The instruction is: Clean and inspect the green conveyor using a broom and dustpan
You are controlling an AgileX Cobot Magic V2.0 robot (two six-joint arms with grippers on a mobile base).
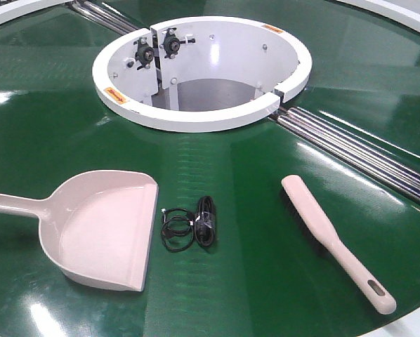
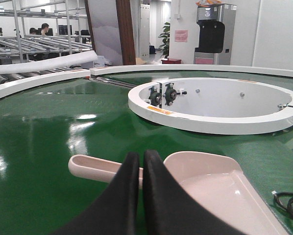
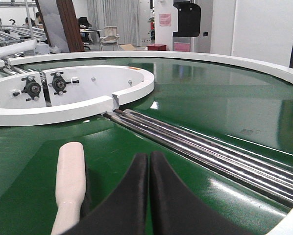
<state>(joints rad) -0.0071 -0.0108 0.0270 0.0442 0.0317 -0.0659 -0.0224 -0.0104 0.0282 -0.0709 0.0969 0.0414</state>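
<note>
The green conveyor (image 1: 238,161) fills the front view. On its left lies the pale pink dustpan (image 1: 108,228), handle pointing left. The pale broom (image 1: 333,239) lies on the right, head toward the ring, slotted handle toward the front edge. My left gripper (image 2: 140,156) is shut and empty, hovering just in front of the dustpan (image 2: 210,181) handle. In the right wrist view my right gripper (image 3: 148,157) is shut and empty, with the broom (image 3: 70,183) to its left. Neither gripper shows in the front view.
A coiled black cable (image 1: 192,226) lies between dustpan and broom. The white ring-shaped housing (image 1: 196,116) stands at the centre. Silver rollers (image 1: 357,151) run along the seam to the right, and another set (image 1: 105,17) runs at the back left.
</note>
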